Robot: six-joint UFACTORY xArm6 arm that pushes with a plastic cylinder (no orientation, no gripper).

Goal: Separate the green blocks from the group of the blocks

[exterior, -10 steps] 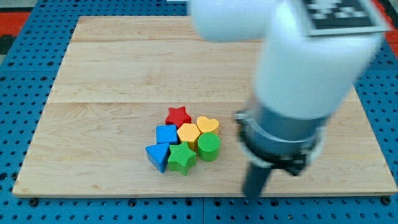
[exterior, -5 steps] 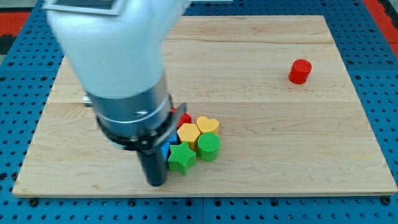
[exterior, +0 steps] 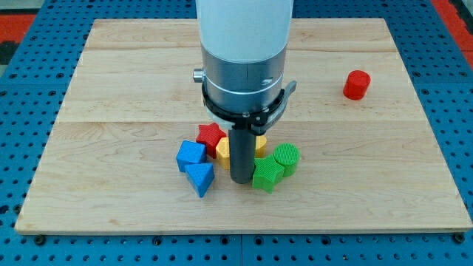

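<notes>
So the split is underway. My tip [exterior: 241, 179] is planted in the middle of the cluster, touching the green star [exterior: 267, 174] on its left side, with the green cylinder [exterior: 287, 158] just beyond, toward the view's right. No claw is fitted (just the rod, so nothing is held). The red star [exterior: 211, 135] and a yellow block [exterior: 224, 150] sit behind the rod; the blue cube [exterior: 191, 154] and blue triangle [exterior: 200, 178] are left of it. A red cylinder [exterior: 356, 84] sits well apart. Next, both greens likely need shoving rightward across the table [exterior: 111, 89], away from the yellows.
</notes>
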